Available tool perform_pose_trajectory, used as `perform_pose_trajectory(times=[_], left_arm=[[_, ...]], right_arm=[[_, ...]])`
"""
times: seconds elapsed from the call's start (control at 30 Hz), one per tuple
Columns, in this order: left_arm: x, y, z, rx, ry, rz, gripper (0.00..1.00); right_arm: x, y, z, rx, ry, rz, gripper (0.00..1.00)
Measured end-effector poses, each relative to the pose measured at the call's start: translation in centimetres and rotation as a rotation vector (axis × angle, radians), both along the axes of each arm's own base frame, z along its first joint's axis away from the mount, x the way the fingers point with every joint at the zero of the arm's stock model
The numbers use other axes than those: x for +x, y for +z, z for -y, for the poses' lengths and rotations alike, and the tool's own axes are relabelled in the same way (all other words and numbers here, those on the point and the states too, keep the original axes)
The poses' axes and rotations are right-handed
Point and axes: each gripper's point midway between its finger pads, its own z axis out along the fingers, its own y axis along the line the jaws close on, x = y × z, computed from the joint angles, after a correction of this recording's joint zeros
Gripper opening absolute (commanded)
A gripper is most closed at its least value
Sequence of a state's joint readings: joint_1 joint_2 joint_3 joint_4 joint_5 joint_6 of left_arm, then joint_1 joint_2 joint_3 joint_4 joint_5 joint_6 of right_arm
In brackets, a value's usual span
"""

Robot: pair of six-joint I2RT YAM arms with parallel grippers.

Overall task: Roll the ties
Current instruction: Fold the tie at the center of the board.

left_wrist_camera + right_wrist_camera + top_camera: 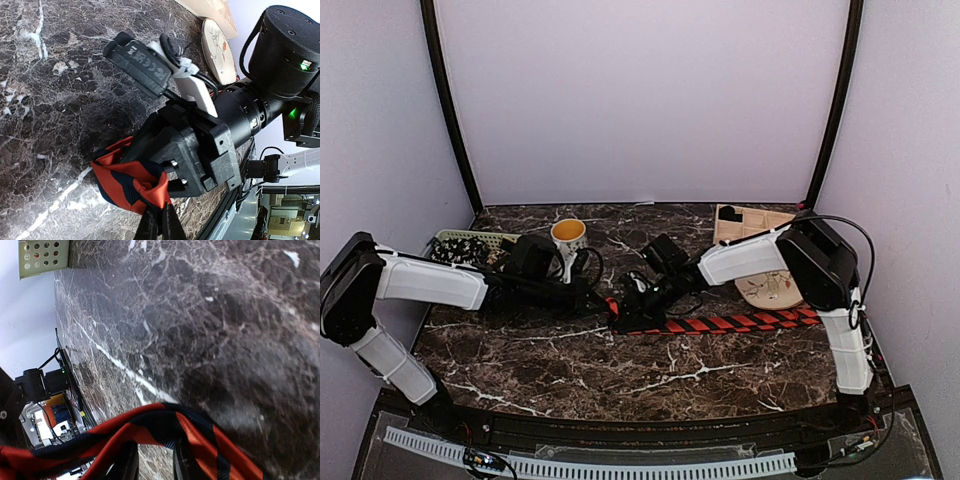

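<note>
A red-and-black striped tie (pixel 740 322) lies flat along the right half of the marble table (pixel 570 370). Its left end is wound into a small roll (pixel 120 175) at the centre. My left gripper (pixel 607 300) reaches in from the left, and its fingers (pixel 159 206) are shut on the edge of the roll. My right gripper (pixel 632 300) comes from the right. Its two fingers (pixel 154 442) stand apart inside the loop of tie (pixel 165 422), which curves over them. Only marble shows between them.
A mug (pixel 568 235) with an orange inside stands behind the left arm. A green perforated basket (pixel 470 243) at the back left holds dark dotted ties (pixel 460 250). A wooden tray (pixel 750 220) and a patterned plate (pixel 770 288) sit at the back right. Black cables (pixel 588 262) loop near the mug.
</note>
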State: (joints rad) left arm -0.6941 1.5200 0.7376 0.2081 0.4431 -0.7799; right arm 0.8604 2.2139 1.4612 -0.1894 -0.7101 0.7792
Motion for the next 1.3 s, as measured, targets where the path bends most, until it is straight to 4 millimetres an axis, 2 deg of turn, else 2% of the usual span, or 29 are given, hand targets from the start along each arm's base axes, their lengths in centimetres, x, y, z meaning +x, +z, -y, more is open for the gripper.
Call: perform_pose_trajectory(times=[0.07,0.2,0.3,0.5,0.67,0.7,0.77,0.83,0.93,1.07,1.3], left_arm=[[0.0,-0.1,0.0,0.002,-0.004,0.001,0.00],[0.0,-0.2,0.0,0.012,-0.011,0.006,0.00],[0.1,-0.2,0.2,0.028,-0.025,0.009,0.00],[0.5,-0.4,1.7,0.042,-0.063,0.020,0.00],[0.9,-1.8,4.1,0.059,-0.108,-0.001,0.01],[1.0,-2.1,4.9,0.063,-0.120,-0.003,0.05],[1.1,-2.4,5.3,0.064,-0.126,-0.006,0.21],[1.1,-3.0,5.8,0.060,-0.136,-0.017,0.31],[0.9,-4.1,6.2,0.059,-0.147,-0.046,0.37],[0.8,-5.7,6.4,0.058,-0.139,-0.093,0.19],[0.8,-5.9,6.8,0.016,-0.127,-0.106,0.07]], right_arm=[[0.2,0.2,0.5,-0.008,-0.009,0.008,0.28],[0.2,1.2,2.9,-0.035,-0.036,0.015,0.37],[0.7,2.8,4.4,-0.025,-0.056,0.037,0.42],[1.7,5.9,5.6,0.022,-0.090,0.079,0.48],[1.6,5.3,6.9,0.030,-0.123,0.038,0.50],[1.5,5.0,7.1,0.027,-0.130,0.027,0.50],[1.4,4.5,7.5,0.020,-0.140,0.006,0.51],[1.4,4.3,7.7,0.018,-0.147,-0.006,0.52],[1.4,4.3,7.7,0.020,-0.151,-0.013,0.52],[1.4,4.4,7.7,0.021,-0.153,-0.014,0.50],[1.3,3.5,7.8,0.003,-0.155,-0.035,0.42]])
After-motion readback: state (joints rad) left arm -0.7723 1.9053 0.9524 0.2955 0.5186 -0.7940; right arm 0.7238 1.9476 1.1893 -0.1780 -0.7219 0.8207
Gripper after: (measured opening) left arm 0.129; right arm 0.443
